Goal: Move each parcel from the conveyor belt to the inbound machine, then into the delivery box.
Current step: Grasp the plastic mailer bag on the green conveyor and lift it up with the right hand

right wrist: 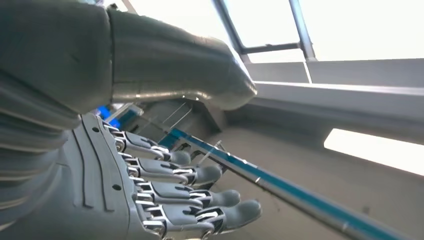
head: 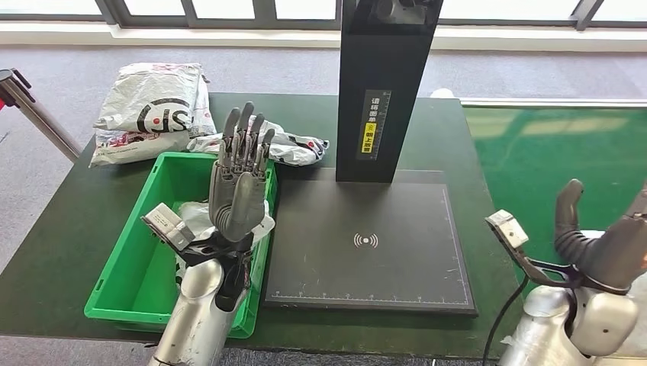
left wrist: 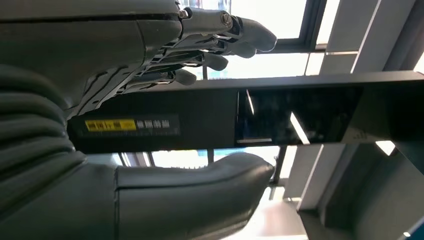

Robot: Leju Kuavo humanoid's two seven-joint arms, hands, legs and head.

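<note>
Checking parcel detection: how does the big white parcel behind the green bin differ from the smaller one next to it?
The large white plastic parcel with the black logo is bulky and puffed up; the small crumpled white parcel lies flatter and is much smaller. The large one overhangs the dark green table's far left corner; the small one lies wholly on the table, between the green plastic bin and the black scanner column. Both are white printed plastic mailers, untouched by either hand.
</note>
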